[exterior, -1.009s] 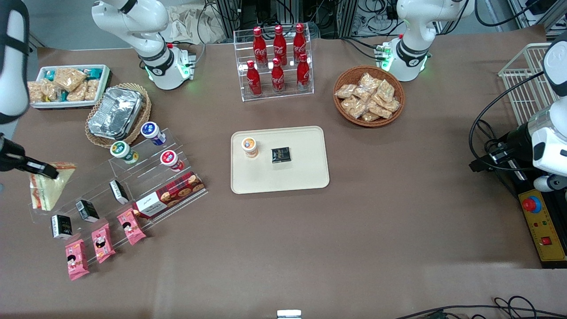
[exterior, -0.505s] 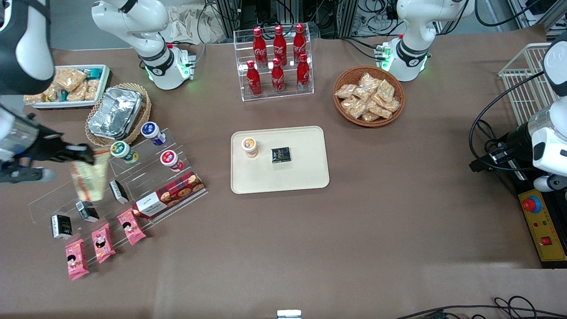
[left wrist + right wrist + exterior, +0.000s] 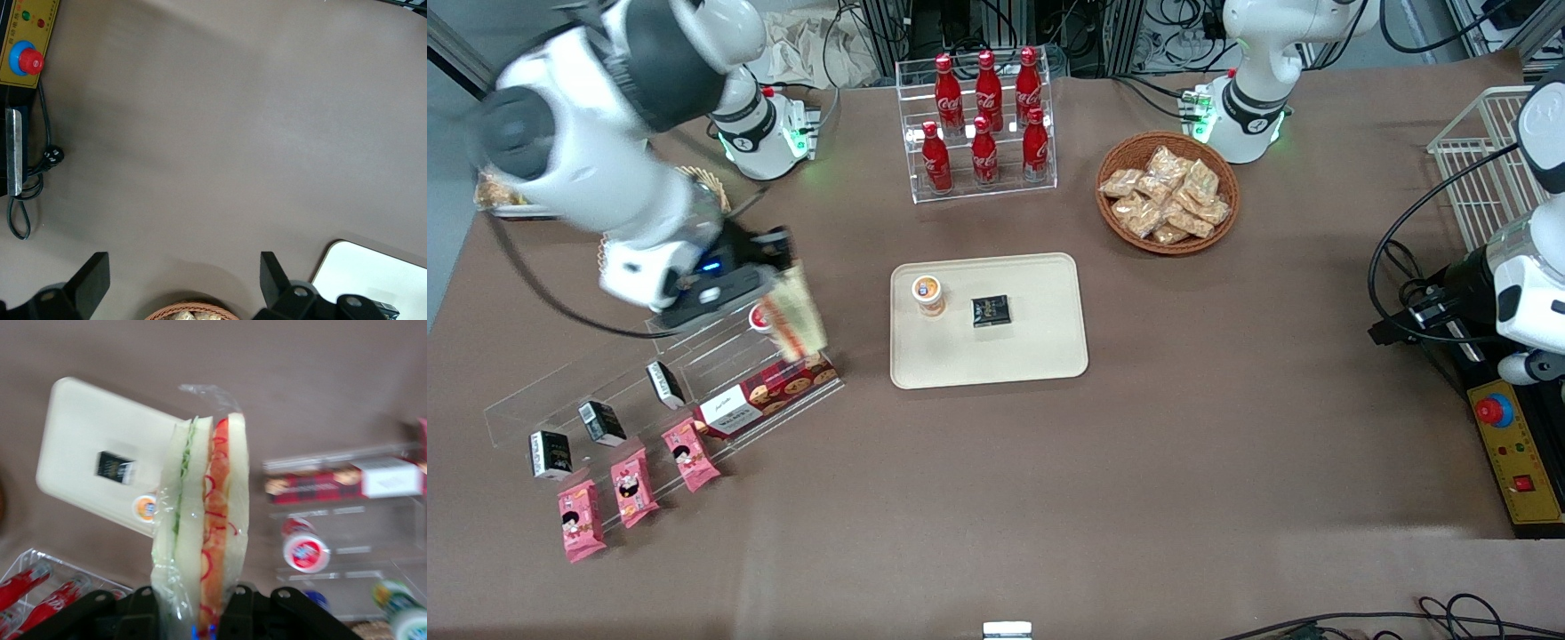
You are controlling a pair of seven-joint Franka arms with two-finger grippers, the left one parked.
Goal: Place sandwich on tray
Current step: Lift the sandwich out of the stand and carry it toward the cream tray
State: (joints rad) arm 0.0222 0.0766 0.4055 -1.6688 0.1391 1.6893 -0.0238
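Note:
My right gripper (image 3: 769,267) is shut on the sandwich (image 3: 796,316), a wrapped wedge of pale bread with orange-red filling that hangs in the air above the clear acrylic shelf (image 3: 720,356). In the right wrist view the sandwich (image 3: 203,520) is pinched between the two black fingers (image 3: 143,613), its tip pointing away from the camera. The cream-beige tray (image 3: 1040,347) lies flat at mid-table, toward the parked arm from the sandwich. On the tray (image 3: 73,447) stand a small orange-lidded cup (image 3: 928,294) and a black packet (image 3: 990,310).
Below the sandwich, the acrylic shelf holds yogurt cups (image 3: 762,318), a red biscuit box (image 3: 769,391), black packets and pink packets. A rack of red cola bottles (image 3: 983,120) and a wicker basket of snacks (image 3: 1167,191) stand farther from the front camera than the tray.
The right arm has carried the sandwich up off the working arm's end of the table and sideways toward the tray, over the shelf. Nothing on the tray has moved.

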